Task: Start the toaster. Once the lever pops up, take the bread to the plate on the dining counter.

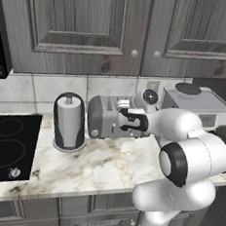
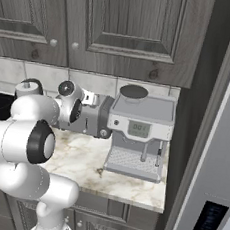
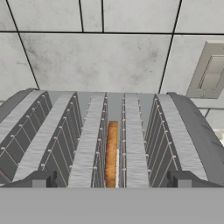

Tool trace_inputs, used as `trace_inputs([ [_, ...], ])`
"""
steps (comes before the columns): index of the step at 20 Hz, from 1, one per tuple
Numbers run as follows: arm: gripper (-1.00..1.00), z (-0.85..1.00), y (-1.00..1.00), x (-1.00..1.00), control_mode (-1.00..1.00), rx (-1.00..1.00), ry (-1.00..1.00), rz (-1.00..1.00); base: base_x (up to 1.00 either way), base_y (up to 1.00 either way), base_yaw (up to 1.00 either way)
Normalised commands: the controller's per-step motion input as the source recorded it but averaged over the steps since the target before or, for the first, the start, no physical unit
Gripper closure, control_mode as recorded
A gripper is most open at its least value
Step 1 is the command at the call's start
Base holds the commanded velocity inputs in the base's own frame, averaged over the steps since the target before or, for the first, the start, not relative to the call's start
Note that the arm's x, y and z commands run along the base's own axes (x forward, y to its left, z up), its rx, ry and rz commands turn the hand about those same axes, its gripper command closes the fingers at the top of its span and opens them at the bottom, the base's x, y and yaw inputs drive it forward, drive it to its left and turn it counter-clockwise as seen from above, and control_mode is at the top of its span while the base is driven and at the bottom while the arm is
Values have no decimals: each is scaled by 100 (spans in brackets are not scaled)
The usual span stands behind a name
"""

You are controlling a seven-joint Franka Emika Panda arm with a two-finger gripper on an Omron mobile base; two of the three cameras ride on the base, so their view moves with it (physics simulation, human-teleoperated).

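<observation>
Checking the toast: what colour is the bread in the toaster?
Tan-brown bread, seen edge-on in the toaster; hand view shows it best.

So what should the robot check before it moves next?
1. Bread sits in a toaster slot: ok.
2. Fingers spread wide, holding nothing: ok.
3. Hand above the slots, looking down along them: ok.
4. Lever pushed down or popped up: cannot tell.
5. Paper-towel holder stands apart, left of the toaster: ok.
6. Coffee machine stands close on the toaster's right, so watch it: ok.

Even, soft rendered light, all 3 views sharp, faint shadows, no glare or blur.
</observation>
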Motion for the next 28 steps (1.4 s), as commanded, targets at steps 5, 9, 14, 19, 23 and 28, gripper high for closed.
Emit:
trace_inputs([
  [5,-100,0,0,0,-100,0,0,0,0,0,0],
  [9,-100,0,0,0,-100,0,0,0,0,0,0],
  [14,-100,0,0,0,-100,0,0,0,0,0,0],
  [19,-100,0,0,0,-100,0,0,0,0,0,0],
  [23,-100,0,0,0,-100,0,0,0,0,0,0],
  [28,-100,0,0,0,-100,0,0,0,0,0,0],
])
